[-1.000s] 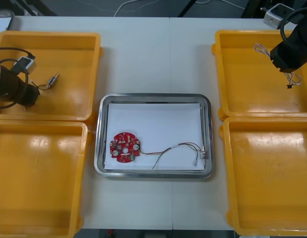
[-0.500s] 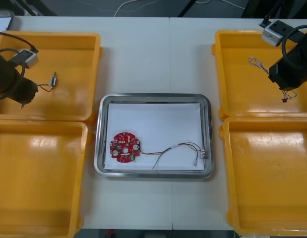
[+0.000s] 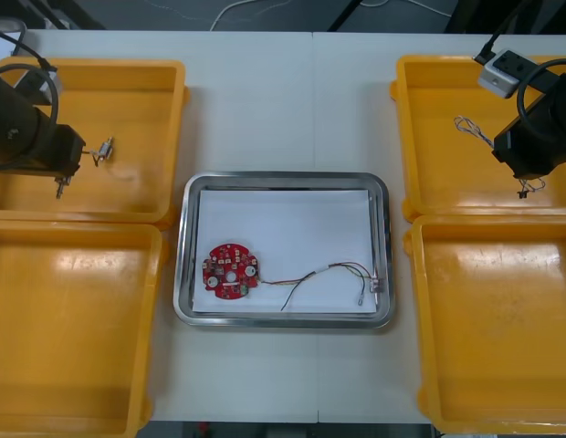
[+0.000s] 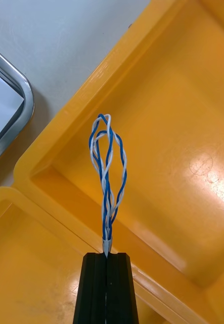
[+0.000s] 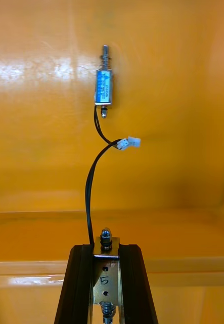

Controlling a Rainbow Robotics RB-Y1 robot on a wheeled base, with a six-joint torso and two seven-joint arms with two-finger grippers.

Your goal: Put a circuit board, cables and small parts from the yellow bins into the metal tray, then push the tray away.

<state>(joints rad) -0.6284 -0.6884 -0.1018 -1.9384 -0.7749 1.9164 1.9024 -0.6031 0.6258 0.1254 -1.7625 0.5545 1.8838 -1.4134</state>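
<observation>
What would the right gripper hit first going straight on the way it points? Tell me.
Probably the floor of the far right yellow bin. The right gripper, shut on the twisted blue and white cable, points down into it; depth is hard to judge.

Plain light table (image 3: 283, 91), nothing fancy. Metal tray (image 3: 283, 177) sits mid-table between yellow bins: far left bin (image 3: 146, 100) and near left bin (image 3: 73, 347) one side, far right bin (image 3: 438, 100) and near right bin (image 3: 502, 347) on the other.

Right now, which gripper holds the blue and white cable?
The right gripper, pinching the cable over the far right bin; the left gripper holds a small metal part.
</observation>
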